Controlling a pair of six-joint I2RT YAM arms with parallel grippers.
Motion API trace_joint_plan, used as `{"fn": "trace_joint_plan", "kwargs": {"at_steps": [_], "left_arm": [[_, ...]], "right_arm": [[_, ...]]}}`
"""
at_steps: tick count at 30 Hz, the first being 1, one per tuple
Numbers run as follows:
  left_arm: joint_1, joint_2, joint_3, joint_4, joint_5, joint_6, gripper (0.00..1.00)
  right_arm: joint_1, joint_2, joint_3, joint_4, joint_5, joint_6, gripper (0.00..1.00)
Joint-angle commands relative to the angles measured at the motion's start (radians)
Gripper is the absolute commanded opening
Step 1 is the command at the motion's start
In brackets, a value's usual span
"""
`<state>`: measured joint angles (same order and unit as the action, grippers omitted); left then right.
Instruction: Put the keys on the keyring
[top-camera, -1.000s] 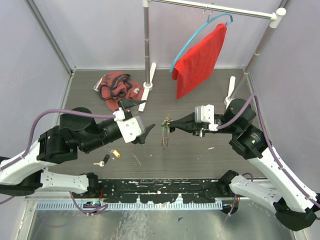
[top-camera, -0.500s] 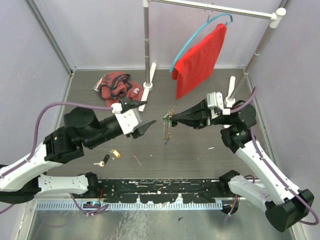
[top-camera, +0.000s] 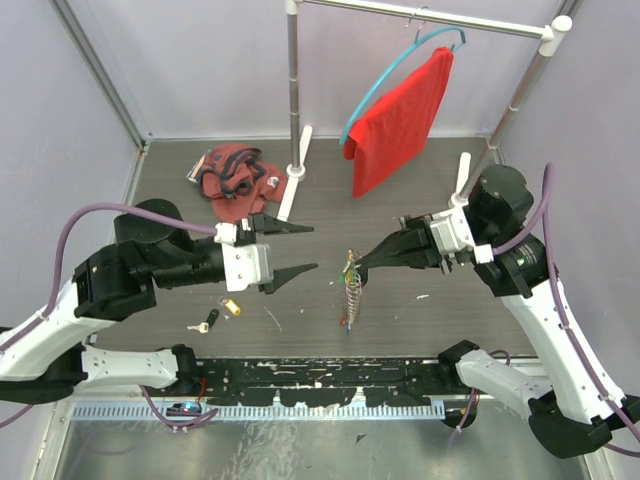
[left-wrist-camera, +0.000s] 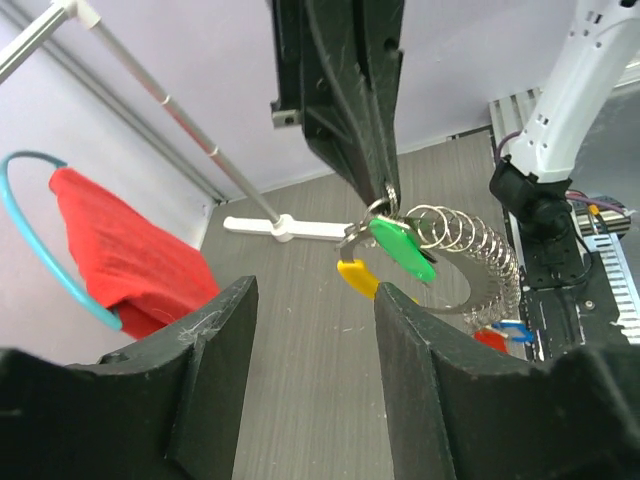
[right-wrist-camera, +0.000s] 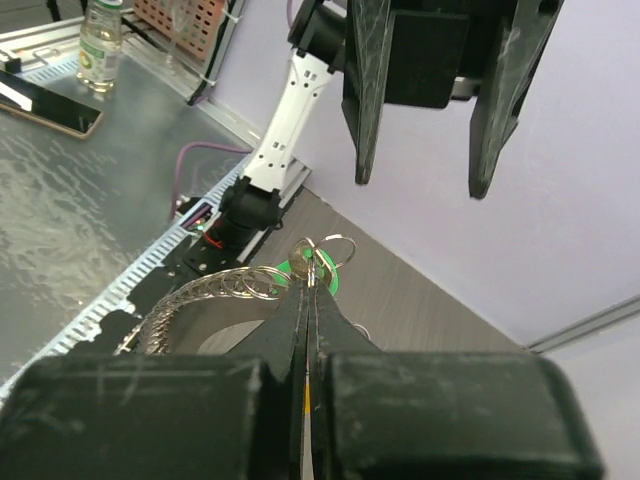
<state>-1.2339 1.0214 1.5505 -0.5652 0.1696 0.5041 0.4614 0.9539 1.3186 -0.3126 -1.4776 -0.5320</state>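
The keyring (top-camera: 349, 268) hangs in the air just right of the middle of the top view, pinched at its top between the tips of my right gripper (top-camera: 362, 266), whose jaws are pressed tight together on the ring. In my left wrist view a green-headed key (left-wrist-camera: 402, 250) and a yellow-headed key (left-wrist-camera: 358, 277) dangle from it near the centre of the frame. A coil of wire rings (top-camera: 349, 300) trails down below.

To the left of the ring, near it but not touching, my left gripper (top-camera: 308, 248) points at it with its jaws apart and nothing between them.

Lower left on the table (top-camera: 420, 320) lie a yellow-tagged key (top-camera: 231, 306) and, just beside it, a black-headed key (top-camera: 207, 322).

At the upper left sits a red bundle (top-camera: 235, 172). At the upper right a red cloth (top-camera: 400, 120) hangs on a blue hanger (top-camera: 385, 78).
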Motion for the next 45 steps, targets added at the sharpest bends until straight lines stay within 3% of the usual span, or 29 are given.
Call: {"fn": "trace_joint_plan", "kwargs": {"at_steps": [1,10,21,45], "left_arm": [[0.002,0.024,0.054,-0.052,0.088,0.052,0.56],[0.002,0.120,0.138,-0.124,0.179,0.102,0.54],[0.002,0.187,0.179,-0.200,0.175,0.150,0.50],[0.001,0.208,0.198,-0.199,0.221,0.154,0.36]], "right_arm": [[-0.004,0.017,0.032,-0.124,-0.044,-0.097,0.01],[-0.004,0.019,0.043,-0.147,-0.020,-0.100,0.01],[-0.004,0.013,0.047,-0.175,-0.022,-0.112,0.01],[-0.004,0.021,0.049,-0.217,-0.021,-0.146,0.01]]}}
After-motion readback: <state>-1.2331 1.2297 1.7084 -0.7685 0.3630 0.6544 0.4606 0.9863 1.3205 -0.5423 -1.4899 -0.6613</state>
